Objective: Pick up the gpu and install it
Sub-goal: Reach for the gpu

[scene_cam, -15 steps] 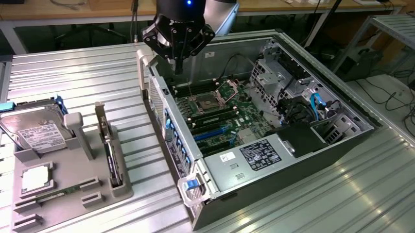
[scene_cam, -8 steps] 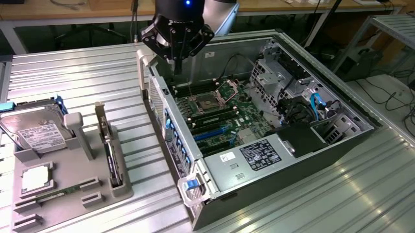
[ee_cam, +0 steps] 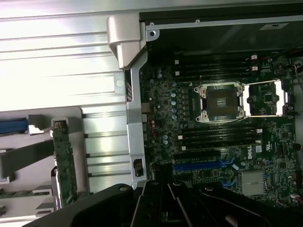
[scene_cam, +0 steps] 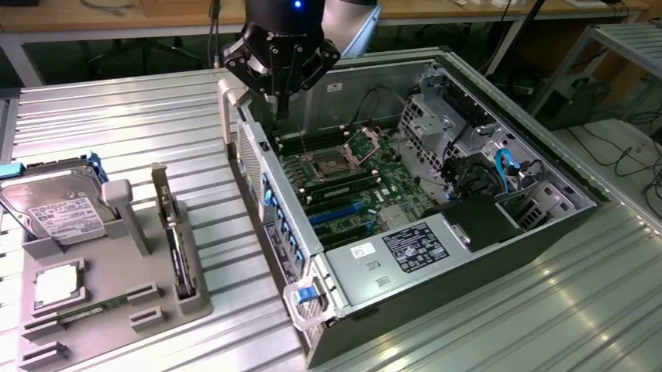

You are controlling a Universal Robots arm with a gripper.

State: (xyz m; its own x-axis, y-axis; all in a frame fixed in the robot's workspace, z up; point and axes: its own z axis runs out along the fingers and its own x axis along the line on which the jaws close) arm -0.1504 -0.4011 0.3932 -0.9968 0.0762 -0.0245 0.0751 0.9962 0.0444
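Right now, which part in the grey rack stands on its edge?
The gpu, a thin upright card; the hard drive leans back and the processor lies flat.

Glare washes the ribbed table [ee_cam: 57,61]; case [ee_cam: 213,40] dim inside.

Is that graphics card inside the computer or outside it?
Outside: the gpu stands on edge in the grey holder beside the open computer case.

The gpu [scene_cam: 178,248] is standing upright on its long edge in a slot of the grey holder [scene_cam: 132,225], beside the case [scene_cam: 538,248], on the exterior view's left. I am not holding it.
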